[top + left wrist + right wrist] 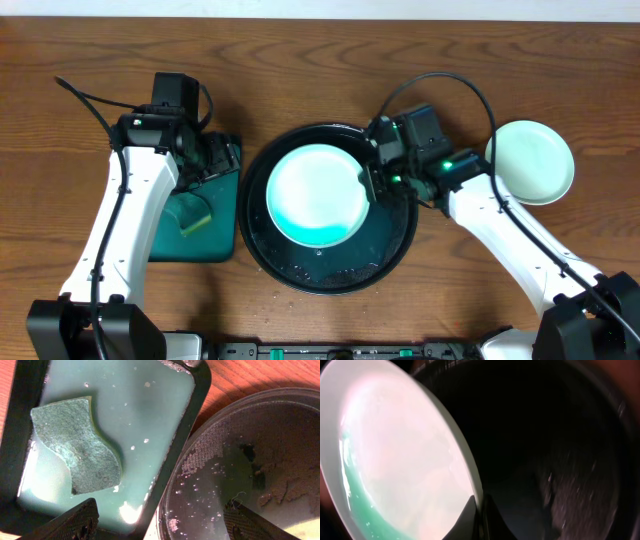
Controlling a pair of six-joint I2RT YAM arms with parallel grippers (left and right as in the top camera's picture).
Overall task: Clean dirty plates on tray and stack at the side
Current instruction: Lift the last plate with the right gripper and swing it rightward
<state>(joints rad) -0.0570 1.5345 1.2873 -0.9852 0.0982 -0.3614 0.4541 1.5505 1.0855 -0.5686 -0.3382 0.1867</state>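
The plate (pixel 315 195) is held over the tray (pixel 330 277) at the middle of the desk, its right rim clamped between the fingers of the right gripper (pixel 368 172). It appears to be tipped, though the wrist view is blurred. Teal liquid is pooled along one side, so the tilt is judged to be for draining where drips are caught by the tray. The left gripper (pixel 208 158) is held empty, jaws wide apart, above the green tray (pixel 222 245) toward the left edge. There the sponge (pixel 75 445) is lying in pale liquid, within reach for wiping. A mint plate (pixel 530 160) is set near the right edge, apart from the tray, and is judged to be the start of the stack.
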